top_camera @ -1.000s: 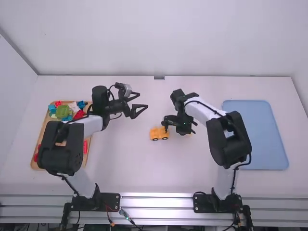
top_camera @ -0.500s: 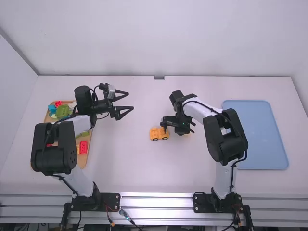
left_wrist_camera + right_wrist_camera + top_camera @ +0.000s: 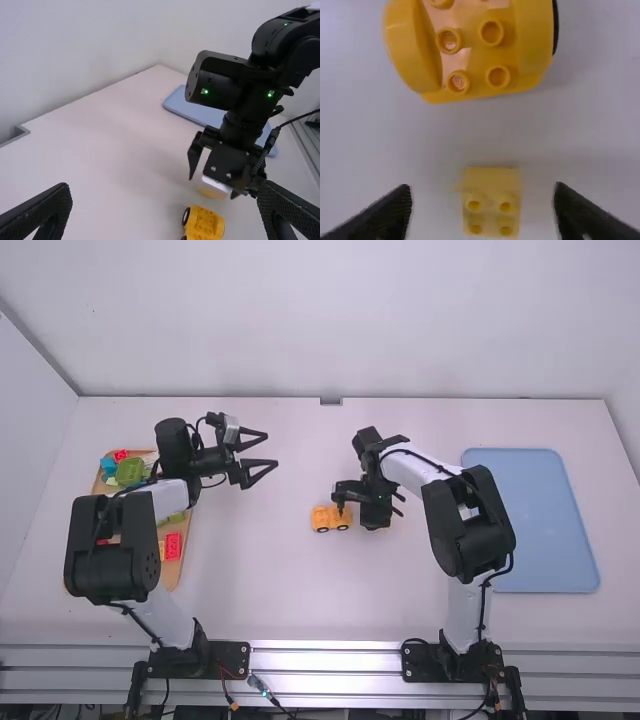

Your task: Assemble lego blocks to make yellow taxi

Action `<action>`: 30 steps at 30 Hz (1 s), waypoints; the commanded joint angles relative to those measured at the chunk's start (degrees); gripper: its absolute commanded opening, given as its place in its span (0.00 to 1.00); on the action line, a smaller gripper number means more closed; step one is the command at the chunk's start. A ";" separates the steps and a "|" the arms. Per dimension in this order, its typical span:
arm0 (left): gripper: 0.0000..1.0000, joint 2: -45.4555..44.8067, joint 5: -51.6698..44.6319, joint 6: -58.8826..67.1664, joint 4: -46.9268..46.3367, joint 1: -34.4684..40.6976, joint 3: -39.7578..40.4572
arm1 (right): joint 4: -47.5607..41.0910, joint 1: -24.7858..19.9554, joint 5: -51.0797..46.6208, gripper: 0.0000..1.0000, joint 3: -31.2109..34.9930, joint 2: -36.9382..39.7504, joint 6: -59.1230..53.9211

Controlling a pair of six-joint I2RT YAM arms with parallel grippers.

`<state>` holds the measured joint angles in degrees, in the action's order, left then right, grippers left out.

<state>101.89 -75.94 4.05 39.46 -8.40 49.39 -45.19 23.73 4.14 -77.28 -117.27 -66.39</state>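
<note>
White table (image 3: 260,580); left hand (image 3: 272,450) aimed inward, right hand (image 3: 370,508) downturned over yellow block (image 3: 491,197), both wide open, empty.

Right gripper (image 3: 376,513) bars yellow car's (image 3: 325,519) right; table (image 3: 260,570) open left.

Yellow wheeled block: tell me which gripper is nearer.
Right. In the high view, the right gripper is close on the yellow wheeled block's right; the left gripper is farther off, up and left.
</note>
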 commanded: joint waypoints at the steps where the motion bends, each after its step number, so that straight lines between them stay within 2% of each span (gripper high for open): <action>1: 0.99 -0.33 2.64 -1.51 -0.04 0.09 -0.17 | -0.31 0.04 0.33 1.00 -0.04 -0.50 0.15; 5: 0.99 -0.33 6.14 -8.15 -3.54 -0.31 -0.17 | -4.94 0.00 2.89 0.99 -4.52 -0.02 0.13; 10: 0.99 -0.31 -3.17 4.79 -5.31 0.04 -0.17 | -13.29 -2.16 11.10 0.99 -10.54 3.89 -3.32; 13: 0.99 -0.31 -5.01 17.31 -12.79 2.25 -0.17 | -16.68 -7.26 21.11 0.99 -11.04 7.54 -12.59; 14: 0.99 -0.31 -4.94 18.03 -13.35 2.43 -0.17 | -16.83 -7.56 21.64 0.99 -11.04 7.67 -13.07; 16: 0.99 -0.28 -1.14 29.18 -22.21 5.03 -0.17 | -18.80 -12.48 29.49 0.99 -10.82 8.79 -20.28; 20: 0.99 -0.28 5.33 48.43 -34.40 11.69 -0.17 | -20.02 -18.84 39.50 0.99 -10.78 8.92 -22.49; 23: 0.99 -0.28 11.39 56.08 -39.12 16.46 -0.17 | -18.05 -22.05 45.03 0.99 -9.22 8.90 -18.53; 25: 0.99 -0.28 13.14 56.24 -39.28 17.75 -0.28 | -15.74 -22.69 45.57 0.99 -7.63 8.90 -18.25; 30: 0.99 2.58 15.15 53.83 -32.92 20.04 -1.33 | -2.45 -22.67 45.59 0.99 3.26 8.90 -19.74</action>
<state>102.37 -62.24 56.07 6.15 11.55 49.08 -48.38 0.60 47.00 -77.67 -108.79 -85.23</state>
